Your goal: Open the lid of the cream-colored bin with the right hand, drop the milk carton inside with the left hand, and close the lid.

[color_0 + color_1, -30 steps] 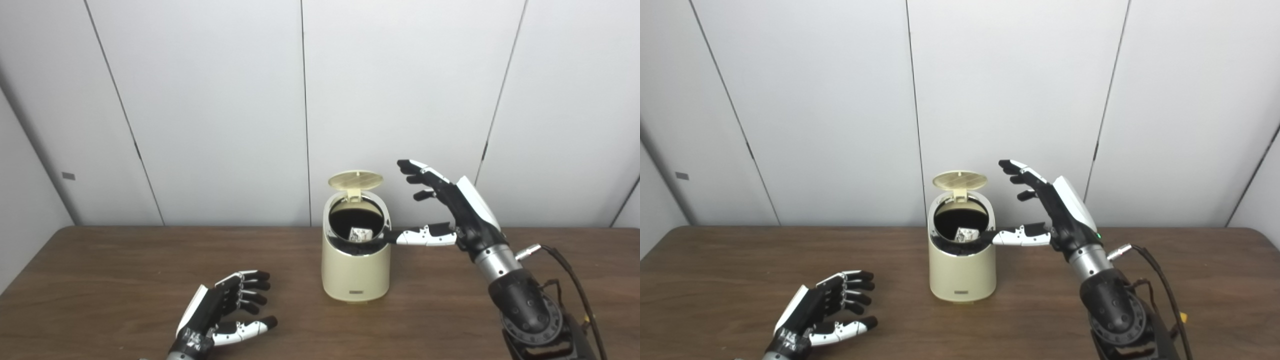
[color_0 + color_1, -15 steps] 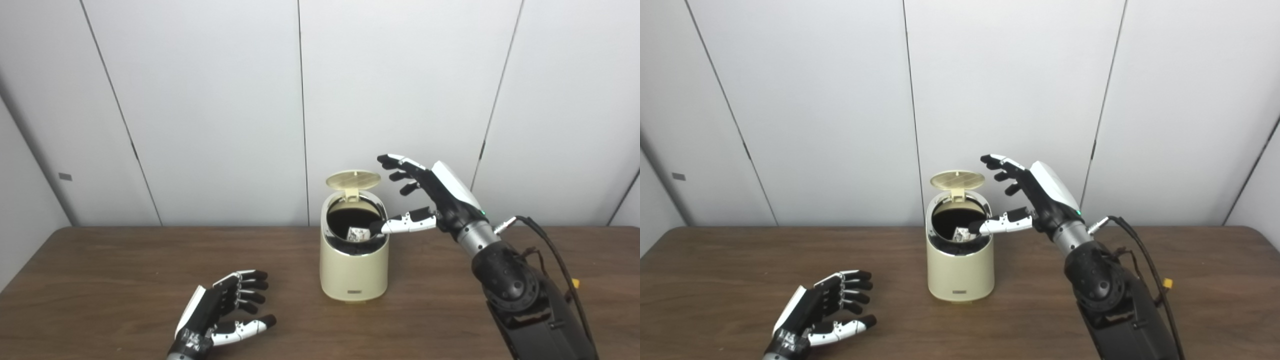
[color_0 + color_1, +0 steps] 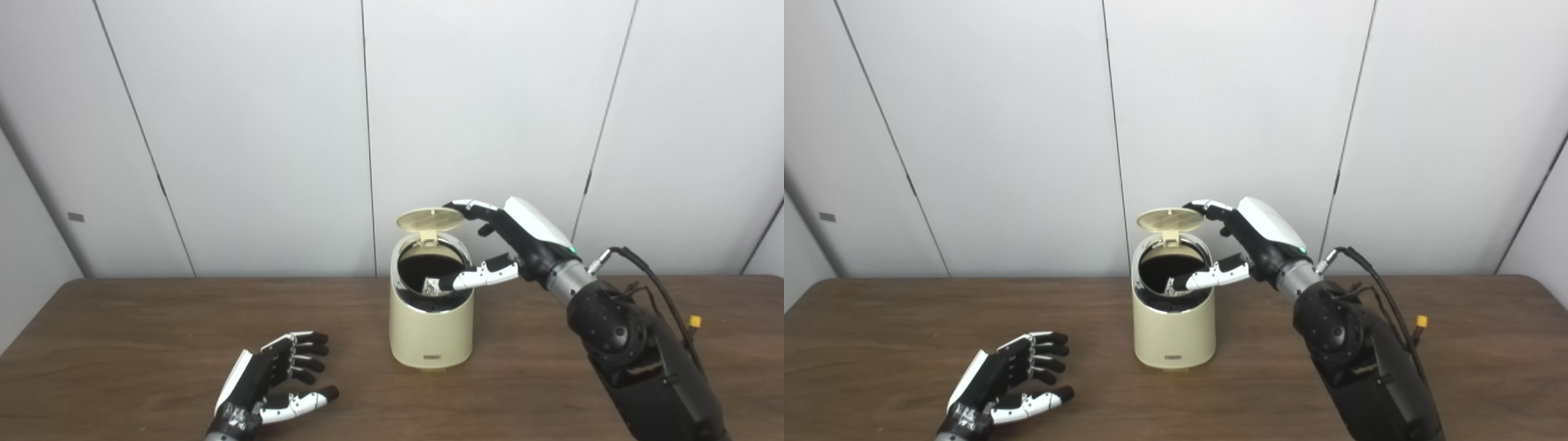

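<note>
We see the cream-colored bin (image 3: 431,327) standing upright near the middle of the brown worktop (image 3: 122,331), close to the white panelled wall (image 3: 245,122). Its round lid (image 3: 429,218) is tipped up on the hinge at the back, so the mouth is wide open and we look straight down into a dark interior. And there it is: the milk carton (image 3: 431,285), a small white-and-dark shape, sits inside the bin against the near rim, only partly visible.

Over on our right, the right robot hand (image 3: 511,245) hangs above the bin's far right side, spread apart and holding nothing. Its fingertips (image 3: 460,206) reach the right edge of the raised lid; whether they truly touch it, we cannot tell. Its white thumb (image 3: 1206,278) stretches across the open mouth, the tip just beside the carton.

Down at front left, the left robot hand (image 3: 269,383) hovers above the worktop well apart from the bin, palm turned inward, digits loosely spread, gripping nothing.
</note>
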